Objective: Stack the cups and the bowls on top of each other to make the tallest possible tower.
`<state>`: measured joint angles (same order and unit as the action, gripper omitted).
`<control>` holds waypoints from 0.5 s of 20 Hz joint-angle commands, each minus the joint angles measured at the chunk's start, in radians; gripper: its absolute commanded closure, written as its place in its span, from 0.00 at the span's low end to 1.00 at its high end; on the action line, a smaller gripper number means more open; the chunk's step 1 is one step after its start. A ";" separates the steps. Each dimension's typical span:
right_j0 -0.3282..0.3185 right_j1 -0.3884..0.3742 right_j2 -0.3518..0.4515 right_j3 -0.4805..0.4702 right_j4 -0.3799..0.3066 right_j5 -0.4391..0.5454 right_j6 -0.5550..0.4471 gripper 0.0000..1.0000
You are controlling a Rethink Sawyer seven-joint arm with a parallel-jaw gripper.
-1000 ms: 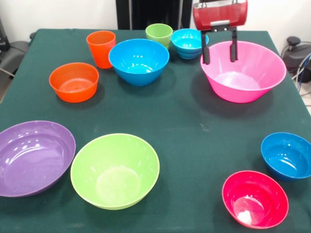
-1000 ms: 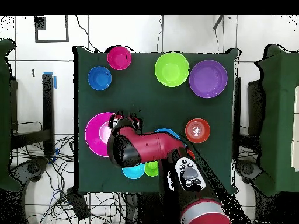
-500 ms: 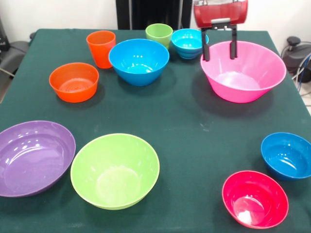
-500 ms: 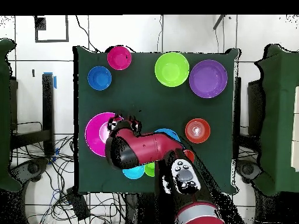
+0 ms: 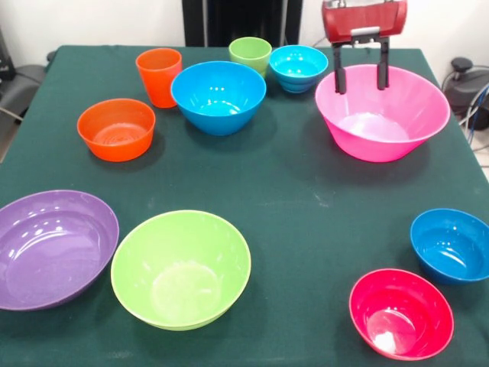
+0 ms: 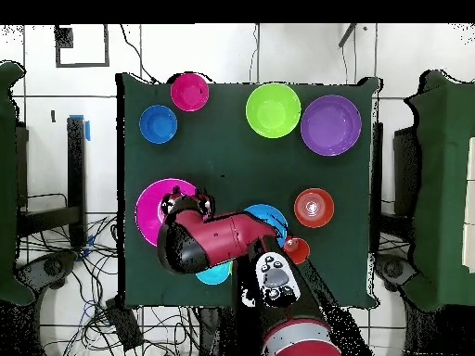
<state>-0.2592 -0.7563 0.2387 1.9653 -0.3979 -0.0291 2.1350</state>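
My gripper point(image 5: 361, 76) hangs open and empty over the near left part of the huge pink bowl point(image 5: 382, 126), its fingers point(image 5: 338, 78) just above the rim. In the overhead view the gripper point(image 6: 183, 197) sits at the pink bowl's point(image 6: 148, 213) edge. The orange cup point(image 5: 159, 76) and light green cup point(image 5: 250, 53) stand at the back. Beside them are a small blue bowl point(image 5: 298, 67) and the large blue bowl point(image 5: 218, 95). The orange bowl point(image 5: 116, 128) is at the left. The purple point(image 5: 52, 248), lime green point(image 5: 181, 267), red point(image 5: 401, 312) and second small blue point(image 5: 451, 245) bowls line the near side.
Every bowl and cup stands alone and upright on the dark green tablecloth point(image 5: 306, 191). In the overhead view the arm point(image 6: 232, 239) covers part of the large blue bowl point(image 6: 271, 214) and the small blue bowl point(image 6: 215, 273).
The gripper has shifted sideways, to the right in the front view, further over the pink bowl. It stays open. No bowl or cup has moved.
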 commanded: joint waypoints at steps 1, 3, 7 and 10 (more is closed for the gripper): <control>-0.057 0.147 0.062 -0.045 -0.113 -0.034 -0.005 0.00; -0.074 0.184 0.082 -0.064 -0.121 -0.041 -0.003 0.00; -0.080 0.194 0.102 -0.075 -0.112 -0.021 0.010 0.00; -0.075 0.218 0.100 -0.095 -0.106 -0.031 0.022 0.00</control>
<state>-0.3342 -0.6317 0.2554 1.9457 -0.4443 -0.0447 2.1350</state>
